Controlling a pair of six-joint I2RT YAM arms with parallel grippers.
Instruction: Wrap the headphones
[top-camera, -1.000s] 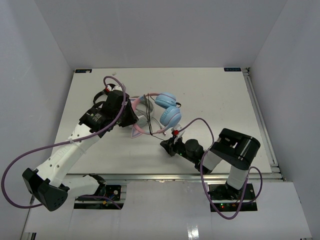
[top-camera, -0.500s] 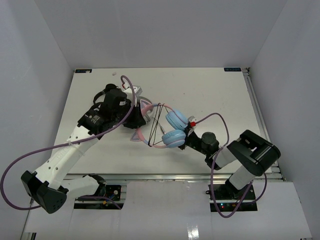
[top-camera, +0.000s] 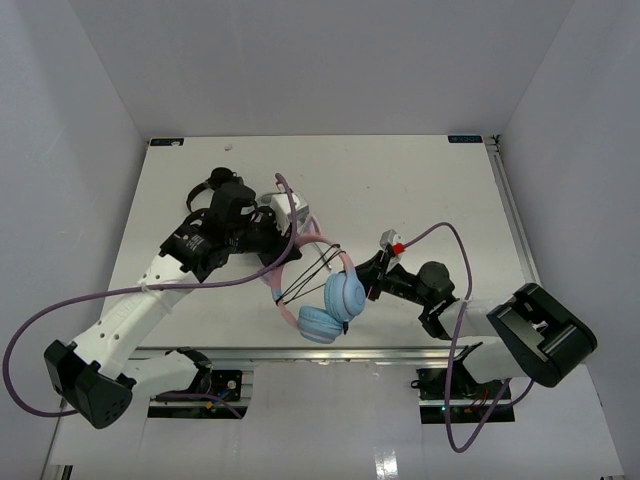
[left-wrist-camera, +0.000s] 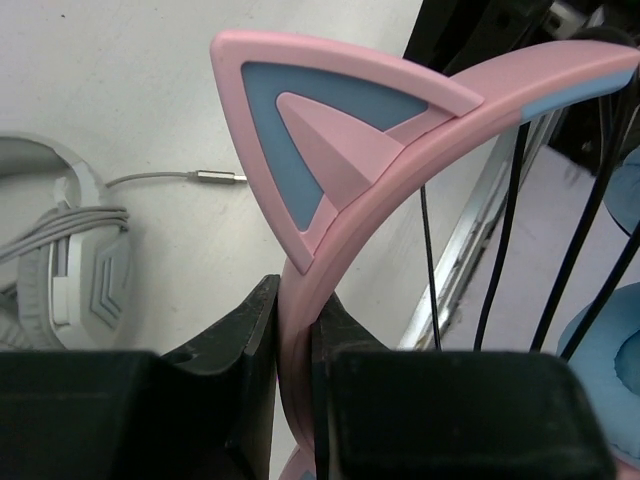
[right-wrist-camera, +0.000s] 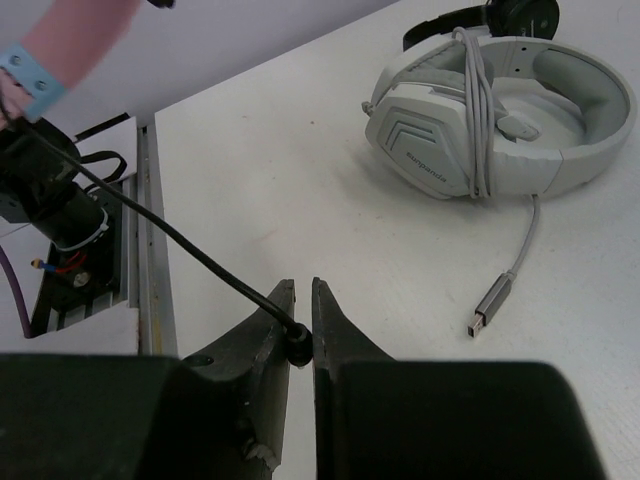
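Observation:
The headphones hang in the air near the table's front edge: pink cat-eared headband (top-camera: 290, 262), two light blue ear cups (top-camera: 333, 306) lowest. My left gripper (top-camera: 272, 243) is shut on the headband; in the left wrist view the band runs between the jaws (left-wrist-camera: 297, 330) below a cat ear (left-wrist-camera: 320, 140). Thin dark cable strands (top-camera: 312, 264) cross the band, and also show in the left wrist view (left-wrist-camera: 512, 220). My right gripper (top-camera: 368, 284) is shut on the cable's black plug (right-wrist-camera: 298, 340), just right of the ear cups.
Grey-white headphones (right-wrist-camera: 500, 110) lie on the table with their cable wrapped round the band and a USB plug (right-wrist-camera: 488, 305) trailing; they also show in the left wrist view (left-wrist-camera: 60, 250). Small black headphones (top-camera: 207, 187) lie behind my left arm. The table's metal front rail (right-wrist-camera: 150, 250) is close.
The headphones have swung round, the blue ear cups going from mid-table down to the front edge. My left gripper turned with the band. My right gripper moved right, carrying the cable plug.

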